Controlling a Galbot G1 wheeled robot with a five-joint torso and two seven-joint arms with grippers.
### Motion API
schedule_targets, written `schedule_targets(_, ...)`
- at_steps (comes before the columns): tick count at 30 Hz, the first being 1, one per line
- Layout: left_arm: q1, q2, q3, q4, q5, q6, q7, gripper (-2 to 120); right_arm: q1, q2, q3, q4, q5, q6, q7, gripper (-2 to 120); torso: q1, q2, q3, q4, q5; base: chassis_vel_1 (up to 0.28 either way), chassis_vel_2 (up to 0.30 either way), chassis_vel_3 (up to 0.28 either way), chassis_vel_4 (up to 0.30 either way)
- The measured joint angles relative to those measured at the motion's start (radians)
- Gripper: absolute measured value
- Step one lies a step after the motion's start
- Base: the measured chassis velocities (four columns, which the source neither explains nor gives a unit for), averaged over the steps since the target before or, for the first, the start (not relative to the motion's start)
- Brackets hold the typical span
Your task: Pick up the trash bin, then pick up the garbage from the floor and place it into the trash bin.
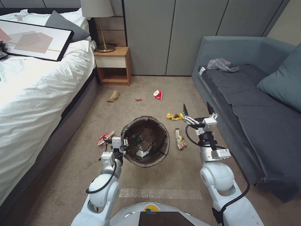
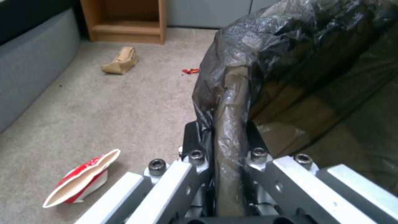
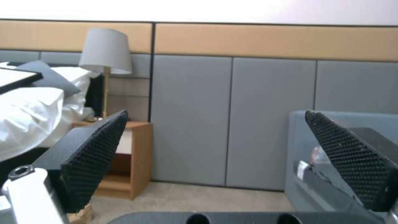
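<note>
Head view, going left to right: a red-and-white wrapper [image 1: 105,138] lies on the floor [image 1: 78,175], partly hidden behind the left gripper [image 1: 120,145]. That gripper is clamped on the near-left rim of the trash bin [image 1: 145,141], with the bag pinched between its fingers [image 2: 195,143] in the left wrist view. Stuff inside the bin is hard to make out. Yellow wrappers [image 1: 180,139] lie just right of it. The right gripper [image 1: 197,110] hovers spread wide, holding nothing.

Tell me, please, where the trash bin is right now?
In the head view, the trash bin sits centre on the carpet, its left rim clamped by the left gripper.
</note>
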Motion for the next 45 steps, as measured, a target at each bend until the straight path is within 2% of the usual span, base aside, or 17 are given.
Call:
schedule_targets(13, -0.004, 0.000, -0.030, -0.009, 0.001, -0.009, 0.003, 3, -0.060, 0.060, -0.006, -0.103, -0.038, 0.078, -0.005, 100, 0.000, 0.000, 0.000, -0.0001, -0.0002, 0.000, 0.000, 0.000, 0.000)
schedule_targets(25, -0.002, -0.006, -0.037, -0.011, 0.001, -0.012, 0.005, 3, -0.046, 0.066, -0.002, -0.138, -0.023, 0.099, -0.026, 100, 0.000, 0.000, 0.000, 0.0000, -0.0002, 0.000, 0.000, 0.000, 0.000)
schedule_targets(38, -0.005, -0.007, -0.048, -0.010, 0.000, -0.012, 0.004, 3, -0.033, 0.065, -0.003, -0.152, -0.025, 0.105, -0.029, 100, 0.000, 0.000, 0.000, 0.0000, -0.0002, -0.222, 0.206, 0.224, -0.206)
schedule_targets(42, -0.007, -0.007, -0.048, -0.009, 0.000, -0.012, 0.004, 3, -0.023, 0.064, -0.006, -0.171, -0.053, 0.149, -0.025, 100, 0.000, 0.000, 0.000, -0.0003, -0.0003, -0.240, 0.247, 0.221, -0.217)
schedule_targets(45, -0.007, -0.006, -0.049, -0.008, 0.000, -0.012, 0.003, 3, -0.012, 0.060, -0.008, -0.190, -0.091, 0.197, -0.033, 100, 0.000, 0.000, 0.000, 0.0003, -0.0002, -0.131, 0.140, 0.107, -0.085)
